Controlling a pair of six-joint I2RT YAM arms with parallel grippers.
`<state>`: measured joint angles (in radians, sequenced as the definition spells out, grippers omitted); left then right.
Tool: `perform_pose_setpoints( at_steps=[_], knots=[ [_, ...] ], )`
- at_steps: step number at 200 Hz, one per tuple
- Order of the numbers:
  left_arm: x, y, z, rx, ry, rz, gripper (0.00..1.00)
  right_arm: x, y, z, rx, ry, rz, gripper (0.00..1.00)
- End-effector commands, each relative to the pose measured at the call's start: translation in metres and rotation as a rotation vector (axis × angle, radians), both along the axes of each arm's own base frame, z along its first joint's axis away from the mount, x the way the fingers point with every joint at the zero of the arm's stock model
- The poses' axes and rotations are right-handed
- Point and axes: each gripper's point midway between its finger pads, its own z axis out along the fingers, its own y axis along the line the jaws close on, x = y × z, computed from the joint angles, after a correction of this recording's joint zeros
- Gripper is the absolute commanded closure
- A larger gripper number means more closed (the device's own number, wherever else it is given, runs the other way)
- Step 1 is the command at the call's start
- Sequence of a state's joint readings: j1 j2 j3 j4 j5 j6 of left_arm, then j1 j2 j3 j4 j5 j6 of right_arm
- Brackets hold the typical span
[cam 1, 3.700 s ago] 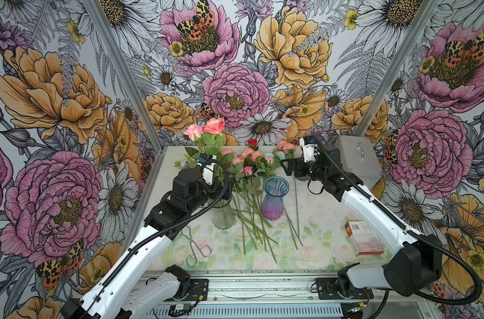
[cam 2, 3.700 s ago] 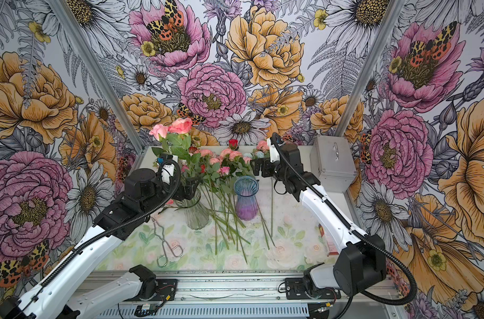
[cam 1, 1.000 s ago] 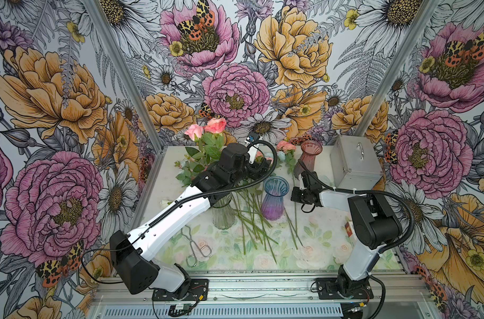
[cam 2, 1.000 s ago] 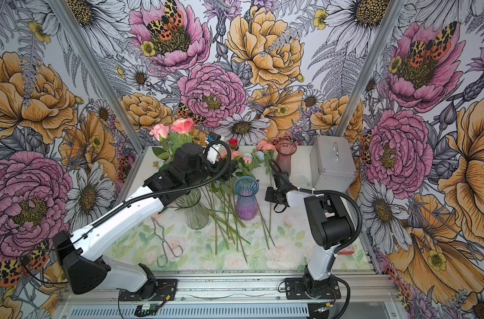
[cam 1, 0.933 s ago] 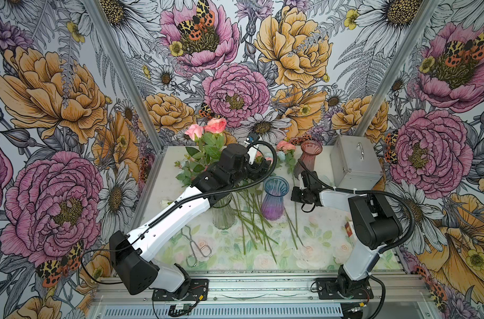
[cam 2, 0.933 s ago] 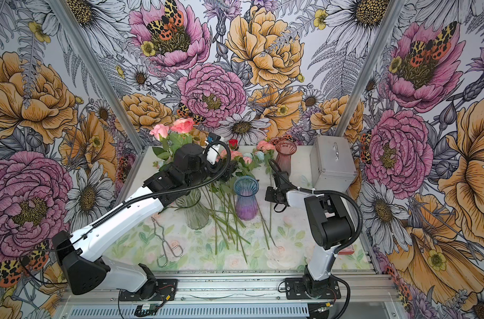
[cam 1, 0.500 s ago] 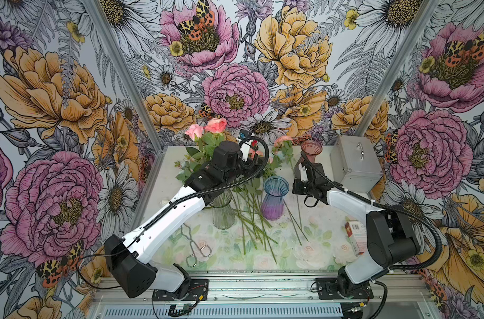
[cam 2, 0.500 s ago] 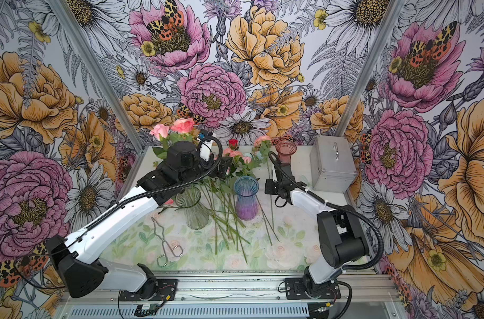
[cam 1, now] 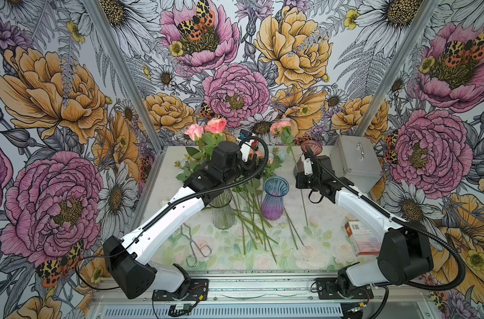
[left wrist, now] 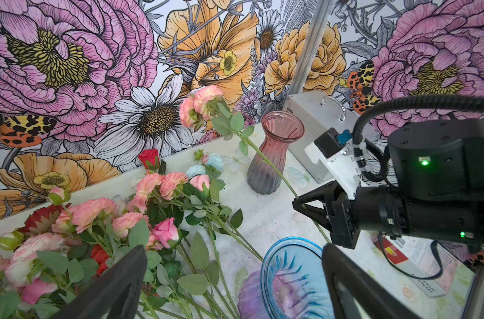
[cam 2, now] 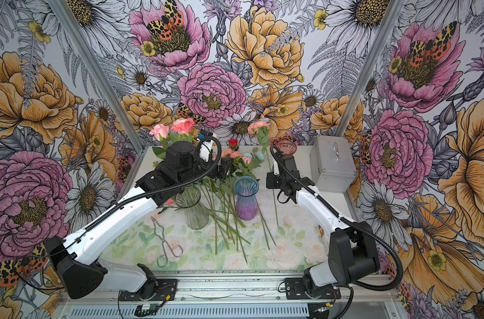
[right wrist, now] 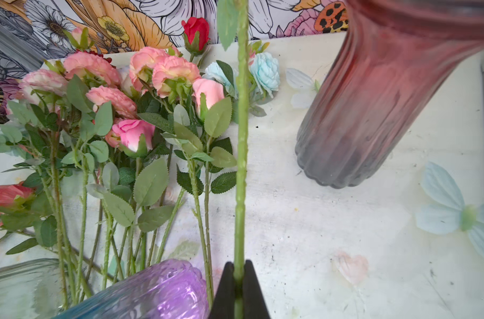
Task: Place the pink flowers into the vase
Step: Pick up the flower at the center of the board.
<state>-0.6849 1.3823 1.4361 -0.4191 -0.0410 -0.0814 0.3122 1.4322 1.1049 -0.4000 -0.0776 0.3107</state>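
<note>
Since the frame half a second back, the right arm has raised its flower, so the bloom of the pink carnation (cam 1: 281, 127) now stands higher against the back wall. The left arm has moved toward 3 o'clock over the last few seconds. The right gripper (right wrist: 237, 272) is clenched on the carnation's green stem about midway along. The stem is tilted, head toward 12 o'clock, and its tail trails toward 6 o'clock, seemingly low over the table (cam 1: 318, 221). The left gripper (left wrist: 234, 254) hangs released and empty above the pile of pink flowers (left wrist: 152, 193), which lies at the table's 12 o'clock.

Two pink roses (cam 1: 215, 125) already stand in the clear glass vase (cam 1: 222, 212), at 9 o'clock of the blue-and-purple vase (cam 1: 274, 198). A dusky pink vase (cam 1: 310, 146) stands at that vase's 1 o'clock. The clear one looks like the target, though that is a judgement.

To do this well, lift until the tail clears every rim and turn the wrist so the stem hangs near upright. Bring the tail over the mouth, then lower most of the stem inside before letting go. The left forearm lies across the clear vase in both top views, so it should withdraw first. The blue-and-purple vase stands in the path, and a dragging tail could tip it.
</note>
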Motion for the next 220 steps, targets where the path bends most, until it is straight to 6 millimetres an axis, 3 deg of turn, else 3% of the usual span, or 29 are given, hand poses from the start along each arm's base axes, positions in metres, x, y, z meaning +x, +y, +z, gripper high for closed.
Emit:
perform_pose_setpoints(
  at_steps=[1, 34, 62, 107, 141, 198, 220],
  knots=[
    [0.0, -0.005, 0.008, -0.058, 0.027, -0.039, 0.01, -0.001, 0.007, 0.084, -0.01, -0.206, 0.028, 1.0],
    [0.007, -0.017, 0.024, -0.112, 0.035, -0.084, 0.02, -0.019, 0.011, 0.143, 0.006, -0.336, 0.058, 1.0],
    [0.014, -0.031, 0.045, -0.16, 0.023, -0.132, 0.02, -0.035, 0.023, 0.174, 0.012, -0.415, 0.126, 1.0],
    [0.018, -0.061, 0.076, -0.254, 0.027, -0.238, 0.04, -0.04, 0.044, 0.187, 0.007, -0.45, 0.195, 1.0],
    [0.024, -0.077, 0.076, -0.277, 0.042, -0.27, 0.08, -0.039, 0.059, 0.192, 0.004, -0.461, 0.228, 1.0],
    [0.03, -0.086, 0.081, -0.358, 0.054, -0.288, 0.13, -0.042, 0.074, 0.208, 0.018, -0.499, 0.253, 1.0],
    [0.038, -0.085, 0.085, -0.421, 0.057, -0.286, 0.2, -0.043, 0.079, 0.216, 0.029, -0.514, 0.263, 1.0]
  ],
)
